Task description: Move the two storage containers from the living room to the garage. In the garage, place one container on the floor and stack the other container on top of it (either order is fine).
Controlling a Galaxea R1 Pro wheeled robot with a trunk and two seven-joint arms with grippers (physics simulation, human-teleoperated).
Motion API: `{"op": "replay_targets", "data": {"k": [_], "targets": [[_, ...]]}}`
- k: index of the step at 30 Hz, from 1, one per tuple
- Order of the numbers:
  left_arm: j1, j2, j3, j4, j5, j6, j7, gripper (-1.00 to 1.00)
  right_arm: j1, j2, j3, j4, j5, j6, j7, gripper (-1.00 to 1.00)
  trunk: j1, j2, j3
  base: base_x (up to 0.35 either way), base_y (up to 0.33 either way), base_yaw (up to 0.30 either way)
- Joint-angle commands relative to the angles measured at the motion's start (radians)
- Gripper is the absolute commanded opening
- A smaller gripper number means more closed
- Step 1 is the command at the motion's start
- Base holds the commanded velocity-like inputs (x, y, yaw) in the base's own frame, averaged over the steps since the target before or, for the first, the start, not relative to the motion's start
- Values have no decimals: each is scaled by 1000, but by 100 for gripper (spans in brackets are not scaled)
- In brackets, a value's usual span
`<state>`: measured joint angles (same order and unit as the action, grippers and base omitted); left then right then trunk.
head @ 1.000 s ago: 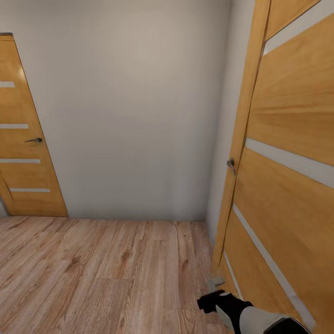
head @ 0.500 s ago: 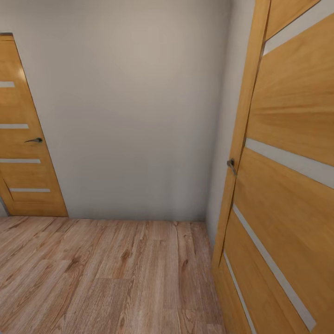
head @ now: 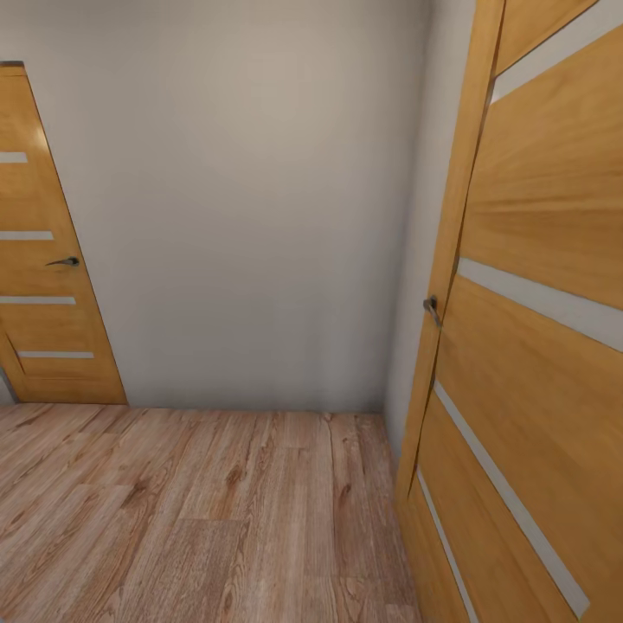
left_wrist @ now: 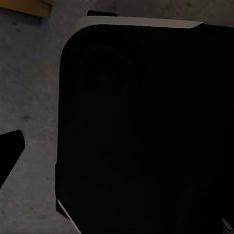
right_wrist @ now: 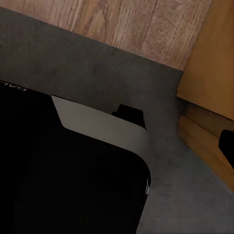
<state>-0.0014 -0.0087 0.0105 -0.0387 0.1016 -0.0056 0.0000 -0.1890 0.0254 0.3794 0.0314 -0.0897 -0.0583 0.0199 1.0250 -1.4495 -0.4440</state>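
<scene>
Wall (head: pixel 251 216), pale grey and bare, fills the far side of the head view. One wood plank floor (head: pixel 199 510) runs below it, pale and grained. Two orange doors stand in this narrow space: a near door (head: pixel 536 329) looms at the right, its edge turned toward the camera, and a far door (head: pixel 43 260) sits at the left against the wall. Each door carries pale horizontal strips and one dark handle, the near handle (head: pixel 431 308) on the door's edge and the far handle (head: pixel 64 261) halfway up its panel.

From the left wrist, a large black rounded body (left_wrist: pixel 146 131) with a pale rim covers most of the picture, over a dark grey mottled surface (left_wrist: pixel 29 87); one black tip (left_wrist: pixel 9 148) juts in at the side. Whether that claw is apart or together cannot be told.

From the right wrist, a similar black body (right_wrist: pixel 63 175) with a pale corner lies over a grey surface (right_wrist: pixel 97 73), with plank flooring and orange wood beyond. One dark tip (right_wrist: pixel 227 145) shows at the edge; that claw's state cannot be told either.

No bin appears among these pictures.
</scene>
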Motion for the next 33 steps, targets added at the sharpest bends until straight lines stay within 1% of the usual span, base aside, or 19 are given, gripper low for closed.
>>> {"op": "replay_targets", "data": {"k": [1, 9, 21, 33], "targets": [[0, 0, 0, -1, 10, -1, 0, 100, -1, -1, 7, 3, -10, -6, 0, 100, 0, -1, -1, 0, 0, 0], [0, 0, -1, 0, 11, 1, 2, 100, -1, -21, 7, 3, -10, -5, -8, 100, 0, -1, -1, 41, 0, 0], [0, 0, -2, 0, 10, 1, 3, 100, -1, -31, 7, 2, -9, -9, -15, 100, 0, -1, -1, 285, 0, 0], [0, 0, -3, 0, 10, 1, 3, 100, -1, -30, 8, 2, -8, -10, -15, 100, 0, -1, -1, 34, 0, 0]]}}
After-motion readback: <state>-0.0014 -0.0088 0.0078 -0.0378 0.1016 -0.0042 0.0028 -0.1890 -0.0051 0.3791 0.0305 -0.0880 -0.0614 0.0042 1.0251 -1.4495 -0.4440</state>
